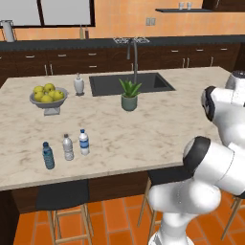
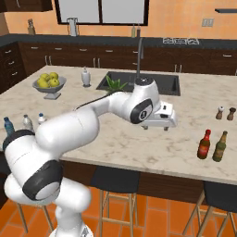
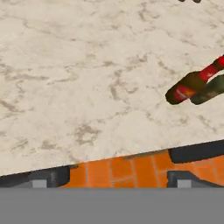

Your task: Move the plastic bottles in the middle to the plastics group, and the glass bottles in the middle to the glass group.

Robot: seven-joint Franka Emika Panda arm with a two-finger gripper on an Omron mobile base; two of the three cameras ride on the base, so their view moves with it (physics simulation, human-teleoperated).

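Red-brown bottle (image 2: 204, 145) (red top) beside olive-brown bottle (image 2: 220, 147) on beige-veined marble counter (image 2: 139, 143).

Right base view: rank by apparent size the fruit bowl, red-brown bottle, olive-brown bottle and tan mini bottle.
1. fruit bowl, largest, though it stands farther back.
2. red-brown bottle and olive-brown bottle: about alike, no ranking; the olive one reaches slightly taller, the red-brown looks wider.
3. tan mini bottle, clearly smallest, though it stands farther back.

Kitchen with marble island (image 1: 158, 129) — orange walls, dark cabinets.
Sink (image 1: 130, 83) set in the island top with tall faucet (image 1: 133, 57); stools (image 1: 64, 201) tucked under the near edge; orange tile floor (image 1: 115, 225). Dark back counter (image 1: 62, 44) runs below a window (image 1: 45, 12) — outlet (image 1: 150, 21) and a shelf (image 1: 179, 10) to its right.
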